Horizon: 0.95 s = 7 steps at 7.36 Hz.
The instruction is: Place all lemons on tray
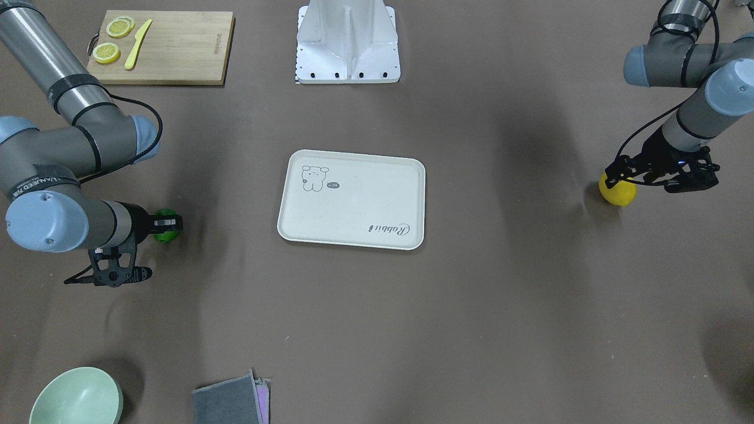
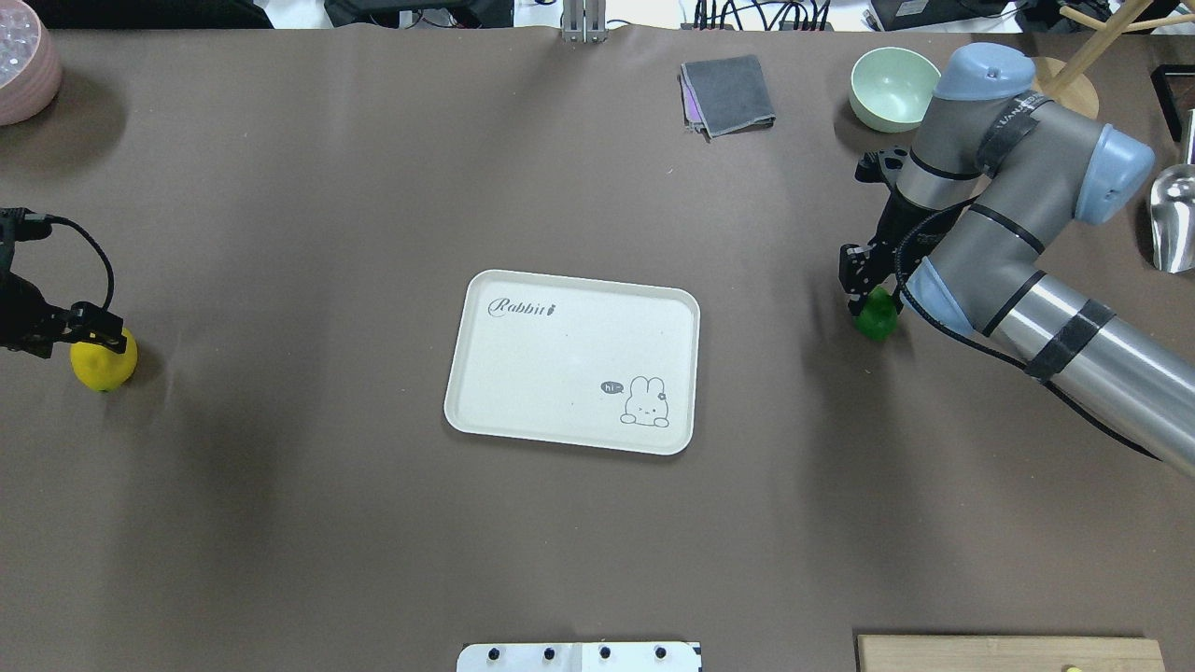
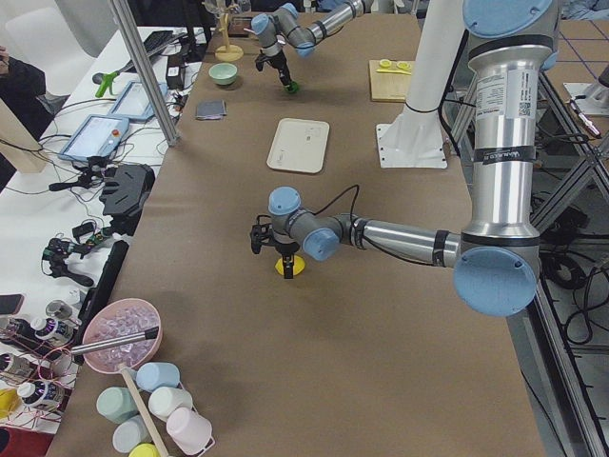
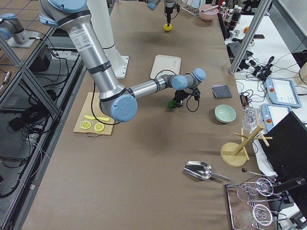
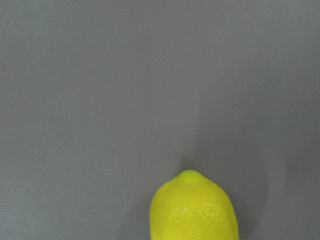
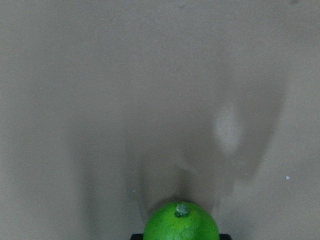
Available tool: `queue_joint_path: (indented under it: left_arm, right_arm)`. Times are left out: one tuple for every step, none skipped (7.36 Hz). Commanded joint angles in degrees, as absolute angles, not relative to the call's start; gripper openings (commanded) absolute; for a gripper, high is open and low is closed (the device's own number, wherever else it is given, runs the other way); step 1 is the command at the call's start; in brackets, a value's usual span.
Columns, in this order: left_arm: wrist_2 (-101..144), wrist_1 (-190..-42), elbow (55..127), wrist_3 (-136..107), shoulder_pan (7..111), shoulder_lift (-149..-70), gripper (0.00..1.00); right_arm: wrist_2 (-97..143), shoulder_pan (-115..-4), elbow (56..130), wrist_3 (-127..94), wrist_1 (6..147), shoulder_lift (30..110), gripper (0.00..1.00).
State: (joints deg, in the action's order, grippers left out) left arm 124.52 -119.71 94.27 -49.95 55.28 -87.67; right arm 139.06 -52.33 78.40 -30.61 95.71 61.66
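The cream tray (image 1: pixel 353 235) (image 2: pixel 485 411) lies bare at the table's middle. The yellow lemon (image 1: pixel 617 193) (image 2: pixel 103 366) (image 5: pixel 195 212) rests on the table far to my left. My left gripper (image 1: pixel 619 176) (image 2: pixel 97 332) stands over it, fingers down on its top, still almost fully open. The green lemon (image 1: pixel 160 234) (image 2: pixel 876 320) (image 6: pixel 181 227) sits on the table to my right. My right gripper (image 1: pixel 169 224) (image 2: pixel 864 291) is down on it, fingers tight around it. Neither wrist view shows the fingertips clearly.
A wooden cutting board (image 1: pixel 177 50) with lemon slices (image 1: pixel 119 27) and a yellow knife (image 1: pixel 138 43) lies near my base on my right. A green bowl (image 2: pixel 892 86) and a folded grey cloth (image 2: pixel 728 93) sit at the far edge. A pink bowl (image 2: pixel 23 75) is far left.
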Motion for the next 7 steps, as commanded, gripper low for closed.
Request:
queue_joint_path:
  left_arm:
    - [124.4,-122.8,92.5,-51.2,54.5,-87.8,0.75]
    - [124.4,-122.8,92.5,-51.2,54.4,-87.8,0.4]
    - [124.4,-122.8,92.5,-51.3,54.4,-87.8,0.0]
    - [124.6,-122.5,92.4,-51.2,54.4,-88.2,0.0]
    - [125.2,-122.1,92.5,-50.7,54.5,-88.7,0.0]
    - [128.6,-121.3,92.4,-50.4,54.8,-88.7,0.0]
    - [130.2,-118.2,93.0,-47.6,55.6,-88.9,0.0]
  right_arm:
    - [139.1,-53.1,78.5,-30.4,95.7,61.5,0.23]
    - [140.2,-55.0,79.7,-30.3,96.1,60.7,0.23]
    - [142.3,-56.5,82.1,-30.7,97.5,59.8,0.24]
    - [143.6,-56.5,84.4,-31.3,98.0,58.6,0.24]
    - [144.2,-56.5,84.4,-33.5,98.3,55.9,0.24]
    - [144.9,-55.6,84.2,-33.7,98.1,53.3,0.25]
    - [145.0,-53.9,83.9,-33.8,97.9,50.4,0.25]
